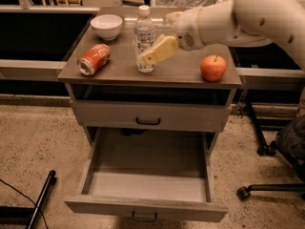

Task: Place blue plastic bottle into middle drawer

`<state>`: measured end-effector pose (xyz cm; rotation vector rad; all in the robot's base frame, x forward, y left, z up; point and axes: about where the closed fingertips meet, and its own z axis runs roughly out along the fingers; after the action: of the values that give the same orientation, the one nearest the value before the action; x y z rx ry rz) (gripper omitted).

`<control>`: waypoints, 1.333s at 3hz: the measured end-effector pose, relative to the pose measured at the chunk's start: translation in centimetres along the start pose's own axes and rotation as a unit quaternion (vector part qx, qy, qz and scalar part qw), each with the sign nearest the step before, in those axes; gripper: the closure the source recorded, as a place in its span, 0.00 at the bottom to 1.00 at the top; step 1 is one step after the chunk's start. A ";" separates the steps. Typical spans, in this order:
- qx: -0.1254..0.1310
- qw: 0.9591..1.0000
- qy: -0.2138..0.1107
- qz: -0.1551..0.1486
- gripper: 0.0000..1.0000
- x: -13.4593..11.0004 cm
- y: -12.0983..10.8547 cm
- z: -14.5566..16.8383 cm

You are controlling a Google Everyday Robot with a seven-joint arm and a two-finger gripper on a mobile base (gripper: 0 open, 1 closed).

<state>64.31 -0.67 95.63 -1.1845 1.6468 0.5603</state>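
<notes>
The blue plastic bottle (144, 32), clear with a white cap, stands upright at the middle of the cabinet top. My gripper (153, 44) reaches in from the right at bottle height. It is open: one cream finger (159, 50) lies across the front of the bottle's lower half, the other shows farther back to the right of the bottle. The bottle rests on the top. The middle drawer (143, 207) below is pulled wide open, its pale floor bare, with a small loop handle (144, 217) on its front.
An orange-red soda can (94, 59) lies on its side at the left. A white bowl (106, 26) stands at the back left, a red apple (213, 67) at the right. The upper drawer (148, 116) is shut. An office chair base (267, 190) is on the floor at the right.
</notes>
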 end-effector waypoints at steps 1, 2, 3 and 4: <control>-0.005 1.000 -0.016 0.003 0.00 -1.1 0.6 2.6; 0.000 1.000 -0.014 -0.005 0.00 -1.6 0.4 5.2; 0.001 1.000 -0.014 0.005 0.00 -1.0 -0.5 7.0; -0.002 1.000 -0.016 0.019 0.00 -0.1 -1.6 8.1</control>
<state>69.39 5.22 92.76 -1.1421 1.6444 0.6037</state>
